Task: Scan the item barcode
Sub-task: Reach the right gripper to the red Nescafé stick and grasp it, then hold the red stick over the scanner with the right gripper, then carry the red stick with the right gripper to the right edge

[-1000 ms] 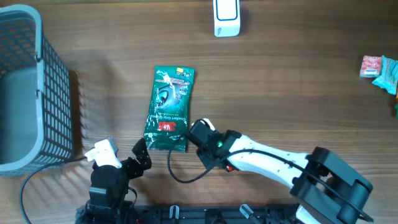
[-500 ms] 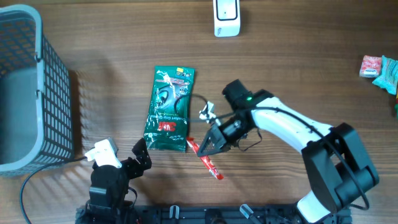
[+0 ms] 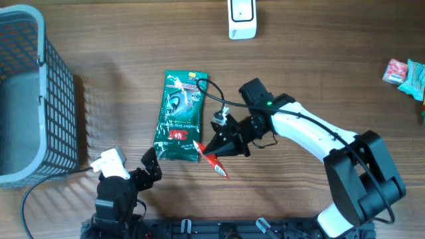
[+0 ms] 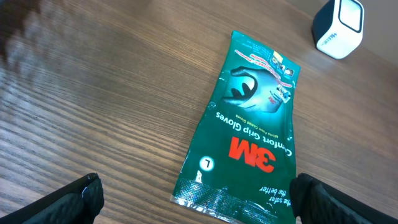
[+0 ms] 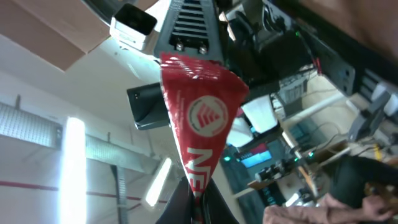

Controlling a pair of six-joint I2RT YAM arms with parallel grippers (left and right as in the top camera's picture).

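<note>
My right gripper (image 3: 210, 151) is shut on one end of a slim red sachet (image 3: 215, 163) with white lettering, held above the table just right of a green 3M glove pack (image 3: 180, 117). The right wrist view looks up at the room, with the red sachet (image 5: 199, 118) sticking out from the pinched fingertips (image 5: 214, 202). A white barcode scanner (image 3: 242, 18) stands at the far edge of the table. My left gripper (image 3: 150, 167) rests open near the front edge, just short of the green pack's (image 4: 252, 134) silver bottom seam.
A grey wire basket (image 3: 30, 93) fills the left side. Small snack packets (image 3: 404, 73) lie at the far right edge. A black cable (image 3: 189, 186) loops over the top right corner of the green pack. The scanner (image 4: 339, 25) shows at the top right of the left wrist view.
My right gripper closed on the red sachet beside the green pack, lifted it and turned its wrist upward. The sachet has since shifted slightly left. The left arm has not moved.
</note>
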